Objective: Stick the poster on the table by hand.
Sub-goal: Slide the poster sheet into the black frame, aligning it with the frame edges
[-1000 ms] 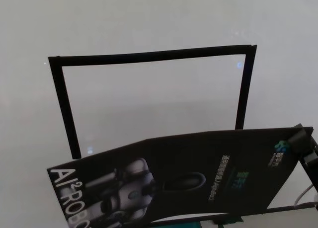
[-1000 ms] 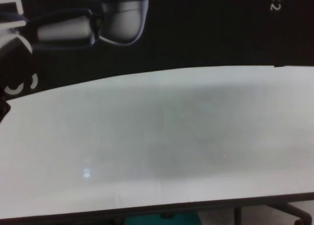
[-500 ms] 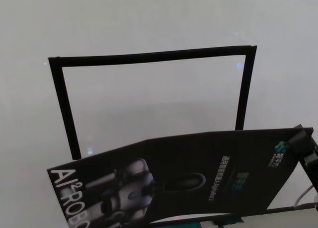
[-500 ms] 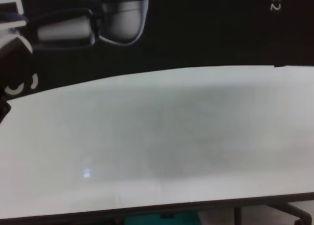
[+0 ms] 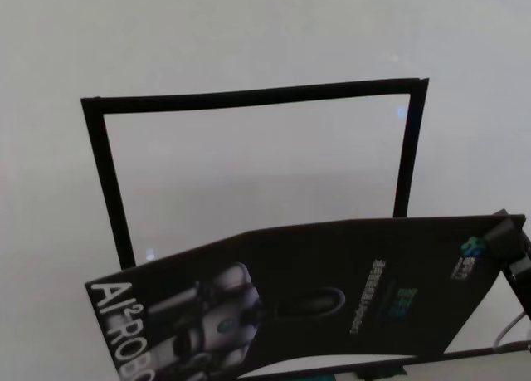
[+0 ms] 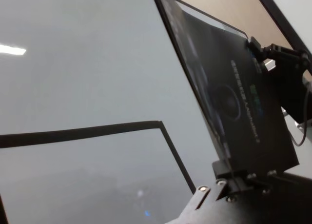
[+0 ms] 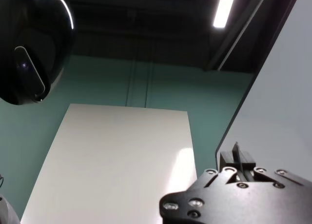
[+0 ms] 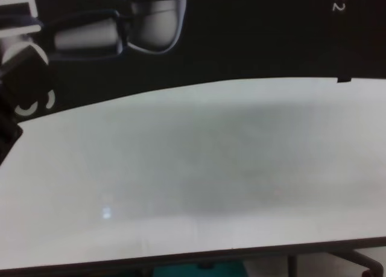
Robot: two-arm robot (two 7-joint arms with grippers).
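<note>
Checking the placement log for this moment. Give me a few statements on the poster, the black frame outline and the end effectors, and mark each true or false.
1. The poster lies flat inside the black frame outline. False: it is held up, bowed, nearer the robot than the outline.
2. The right end effector grips the poster's corner. True.
3. The outline sits on the white table. True.
4. The poster is blank white. False: black, with a robot picture.
5. The left end effector clamps the poster's edge. True.
</note>
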